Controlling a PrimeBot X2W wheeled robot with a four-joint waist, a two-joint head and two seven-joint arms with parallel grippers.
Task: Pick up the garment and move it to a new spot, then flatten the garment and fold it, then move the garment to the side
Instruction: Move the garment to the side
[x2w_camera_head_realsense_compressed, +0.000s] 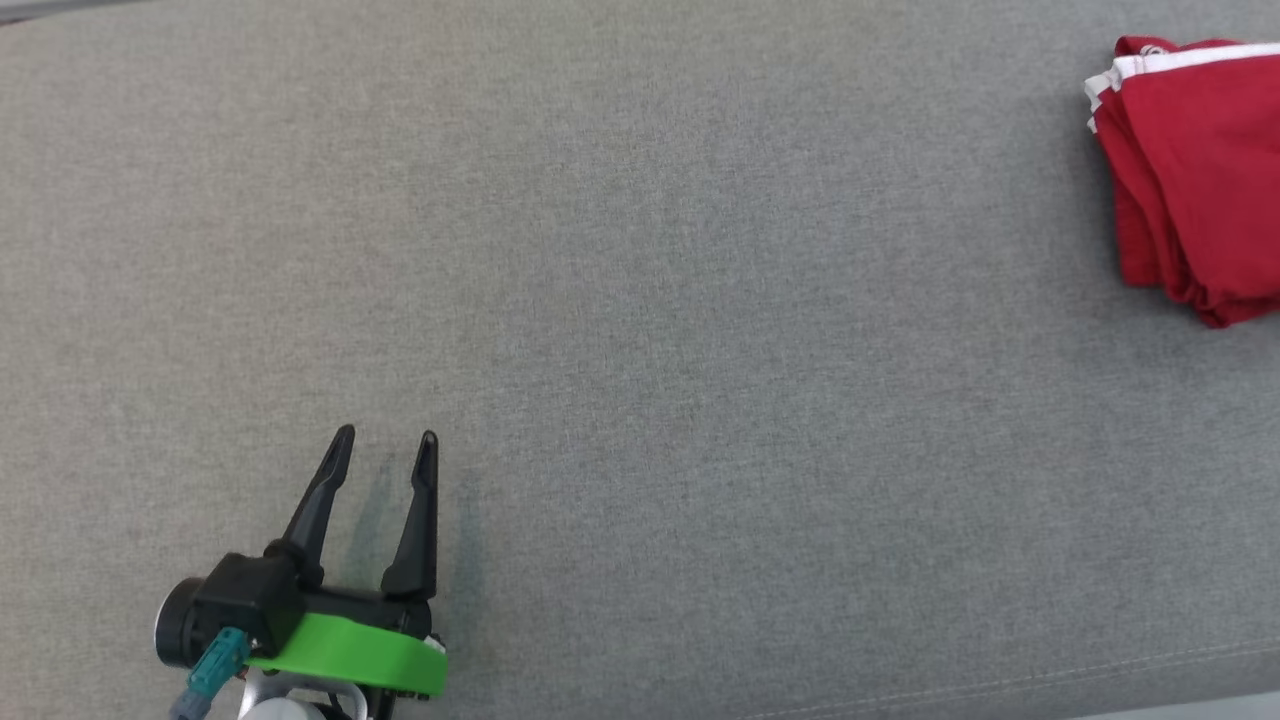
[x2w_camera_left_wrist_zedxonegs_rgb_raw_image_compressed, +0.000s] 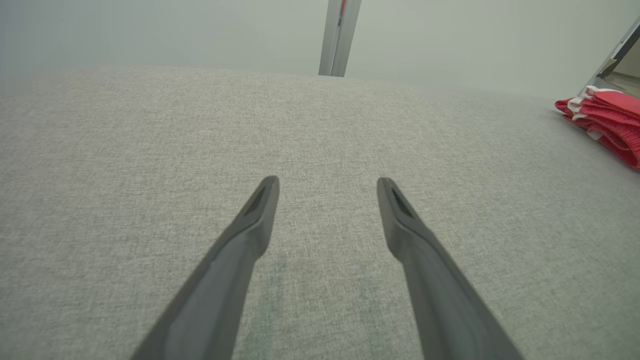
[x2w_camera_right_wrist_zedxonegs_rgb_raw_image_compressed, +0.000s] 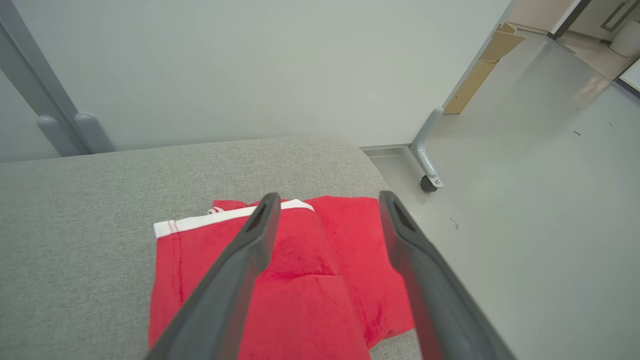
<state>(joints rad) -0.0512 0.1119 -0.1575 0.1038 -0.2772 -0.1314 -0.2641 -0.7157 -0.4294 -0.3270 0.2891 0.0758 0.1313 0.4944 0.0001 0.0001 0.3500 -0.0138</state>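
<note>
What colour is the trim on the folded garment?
White trim on the red garment; clearest in the right wrist view.

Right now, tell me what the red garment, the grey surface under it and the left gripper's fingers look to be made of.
Red garment: soft knit cloth, possibly cotton, matte, with white trim; it creases and stacks in folds.
Grey surface: woven upholstery fabric, matte; fine weave and a stitched seam show.
Left gripper's fingers: dark moulded plastic or rubber, smooth, dull sheen; which, I cannot tell.
</note>
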